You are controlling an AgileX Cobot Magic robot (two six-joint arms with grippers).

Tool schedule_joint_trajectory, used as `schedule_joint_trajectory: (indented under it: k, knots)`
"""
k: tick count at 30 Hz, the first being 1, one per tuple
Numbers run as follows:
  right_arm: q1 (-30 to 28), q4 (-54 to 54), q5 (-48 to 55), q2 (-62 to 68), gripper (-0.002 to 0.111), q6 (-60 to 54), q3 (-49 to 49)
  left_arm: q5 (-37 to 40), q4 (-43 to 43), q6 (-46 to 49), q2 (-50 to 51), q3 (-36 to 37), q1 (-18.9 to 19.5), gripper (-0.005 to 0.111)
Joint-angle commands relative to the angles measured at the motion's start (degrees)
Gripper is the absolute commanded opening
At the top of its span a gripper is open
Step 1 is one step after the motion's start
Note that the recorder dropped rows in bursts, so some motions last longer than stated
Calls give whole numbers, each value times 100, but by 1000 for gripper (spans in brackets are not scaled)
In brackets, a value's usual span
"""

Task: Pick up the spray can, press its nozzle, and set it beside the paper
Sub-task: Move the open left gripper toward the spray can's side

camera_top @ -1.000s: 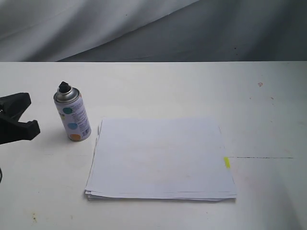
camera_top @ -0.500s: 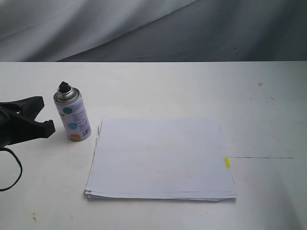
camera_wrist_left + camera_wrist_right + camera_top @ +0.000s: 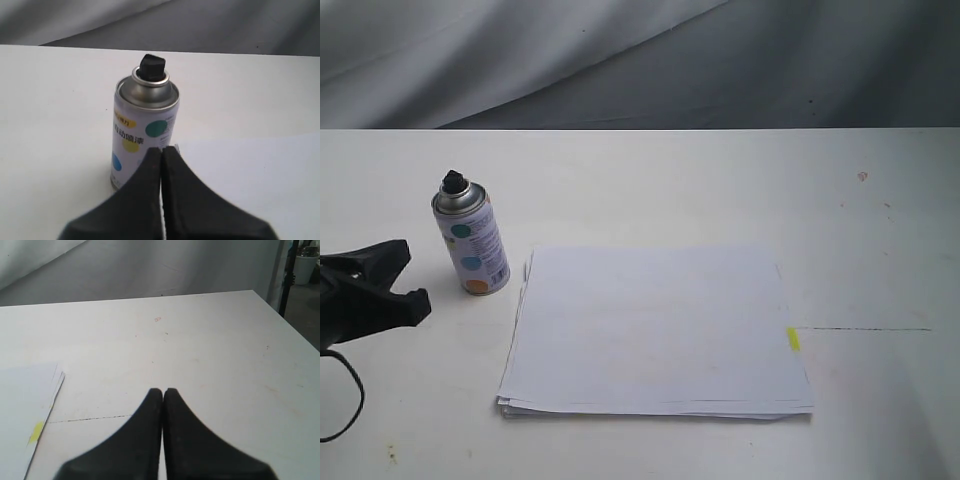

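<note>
My left jaws, pressed together, have drawn nearer and dropped lower. The spray can point(image 3: 145, 125) stands upright on the counter point(image 3: 50, 125) just ahead of their tips, untouched, with the paper point(image 3: 250, 175) beside it. They must widen before gripping. My right jaws are pinched together too.

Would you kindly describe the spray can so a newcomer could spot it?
On the white table, find the stack of white paper. Just off its far left corner stands an upright spray can, the only cylinder there, with a silver dome, black nozzle and coloured dots.
</note>
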Motion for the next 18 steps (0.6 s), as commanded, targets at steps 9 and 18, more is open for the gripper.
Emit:
schedule_joint_trajectory:
  k: [9,18]
  knots:
    - [12,16,7,-34,0,-18,18,-1374,479,-380,1117,305,-30,0]
    - [12,16,7,-34,0,-18,18,-2183,600,-529,2165,305,-30,1]
